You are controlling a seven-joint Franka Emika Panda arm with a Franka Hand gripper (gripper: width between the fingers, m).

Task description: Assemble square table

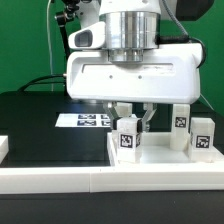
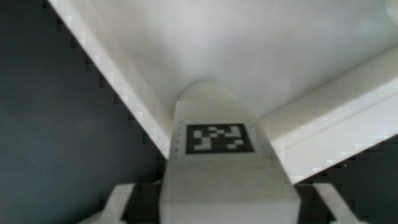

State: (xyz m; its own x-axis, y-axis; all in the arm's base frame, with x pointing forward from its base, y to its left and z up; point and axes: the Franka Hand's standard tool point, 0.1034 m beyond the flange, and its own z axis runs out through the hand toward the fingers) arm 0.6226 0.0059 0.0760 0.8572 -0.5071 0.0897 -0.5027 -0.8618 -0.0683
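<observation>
Gripping one leg [image 1: 127,137] upright, claw [image 1: 133,124] clamped on it, above tabletop [image 1: 160,158] w/ other legs [image 1: 181,128] behind and at right; next needs screwing into mounting spot

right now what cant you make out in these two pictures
- Fourth leg: exterior view shows only its top; the held leg hides the rest.
- Tabletop: its middle is behind the legs, its right end cut by the frame edge.
- Grip: in the wrist view the fingers are cut by the frame edge, so contact with the leg is unclear.
- Marker board: tags too small to read.
</observation>
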